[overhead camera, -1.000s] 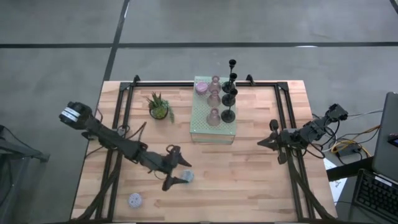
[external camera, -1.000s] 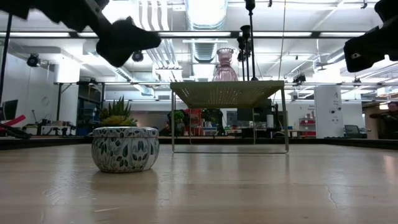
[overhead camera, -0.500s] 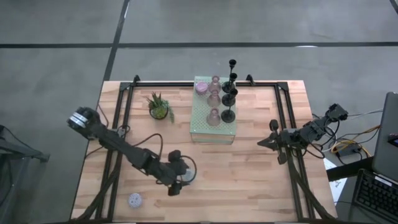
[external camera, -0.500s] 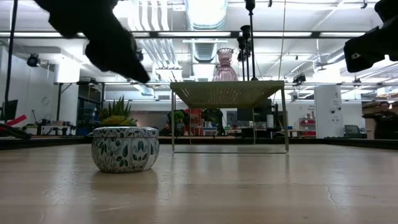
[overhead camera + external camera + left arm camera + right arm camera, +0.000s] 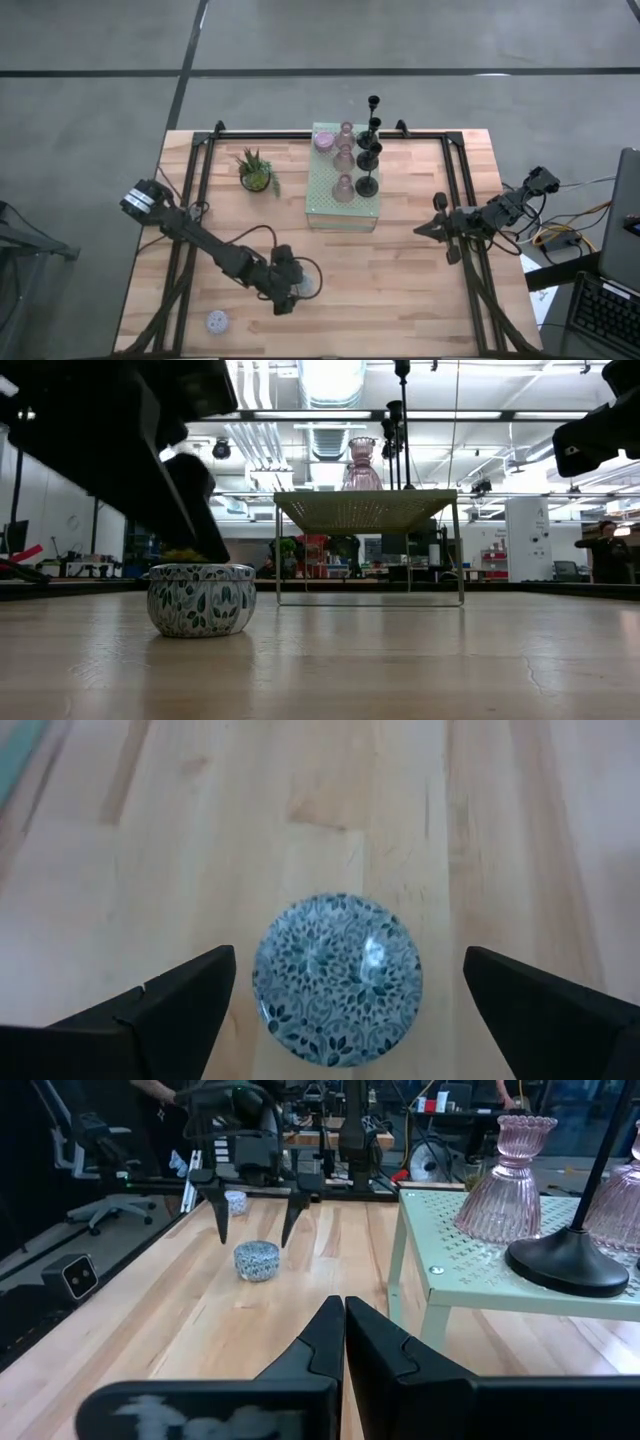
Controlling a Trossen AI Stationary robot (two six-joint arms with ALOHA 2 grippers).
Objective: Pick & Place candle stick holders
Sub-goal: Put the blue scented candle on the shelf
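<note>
A small round holder with a blue leaf pattern (image 5: 337, 982) stands on its base on the table's near middle; it also shows in the low view (image 5: 201, 599) and the right wrist view (image 5: 258, 1262). My left gripper (image 5: 345, 1020) is open, pointing down just above it, with one finger on either side and apart from it (image 5: 288, 290). My right gripper (image 5: 343, 1330) is shut and empty, held above the table near its right edge (image 5: 422, 228). Pink glass holders (image 5: 344, 160) and black slim-stemmed holders (image 5: 368, 150) stand on the pale green perforated block (image 5: 330, 205).
A second pale round holder (image 5: 217, 321) sits near the front left corner. A small green potted plant (image 5: 256, 173) stands at the far left of the block. Dark rails (image 5: 190, 200) run along the table's left and right sides. Bare wood lies between the block and the near edge.
My left gripper has come down over the blue patterned holder, tipping its fingers downward; it stays open. The holder has not moved.
</note>
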